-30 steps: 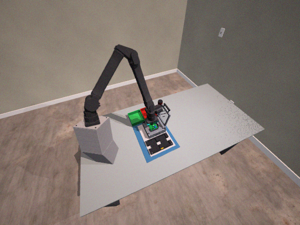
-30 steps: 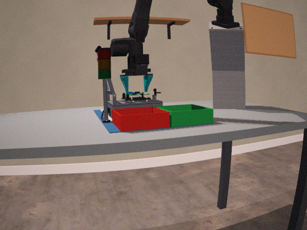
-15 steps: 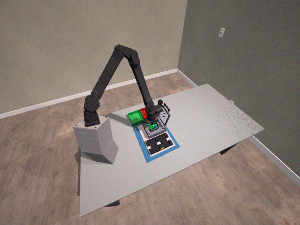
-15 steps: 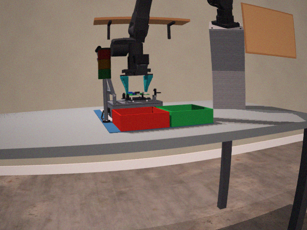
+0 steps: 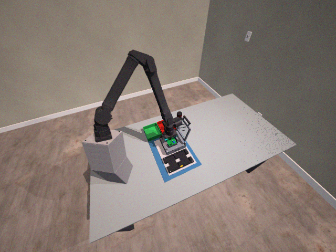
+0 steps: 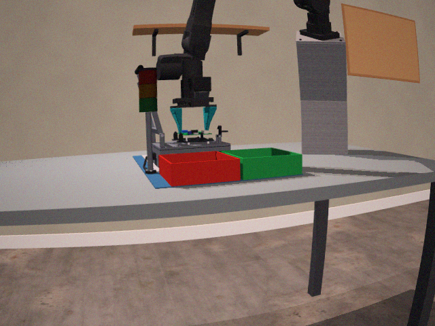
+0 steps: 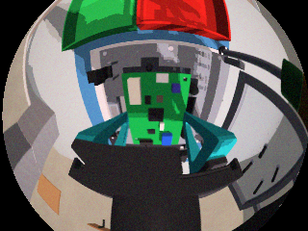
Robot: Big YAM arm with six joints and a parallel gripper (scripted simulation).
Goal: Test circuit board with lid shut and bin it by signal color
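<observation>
My gripper [image 6: 193, 131] [image 7: 156, 115] is shut on the green circuit board [image 5: 170, 142] [image 6: 192, 133] [image 7: 140, 117], one cyan finger at each long edge. The board is face up, roughly level, and appears slightly above the plate of the grey tester [image 5: 175, 149] [image 6: 211, 145]; contact with the pins is hidden. Its large white part is toward the bins. The lid [image 5: 184, 130] [image 7: 269, 122] stands open. The black latch hook [image 6: 219, 133] [image 7: 99, 75] is on the opposite edge. The signal tower [image 6: 147, 90] [image 5: 179, 114] looks unlit.
The green bin [image 5: 151, 131] [image 6: 272, 166] [image 7: 101, 21] and red bin [image 6: 205, 172] [image 7: 183, 19] stand upright side by side beyond the tester's short end. The black tray [image 5: 173, 164] lies on the mat at the tester's other end. The tower's pole stands close to the red bin.
</observation>
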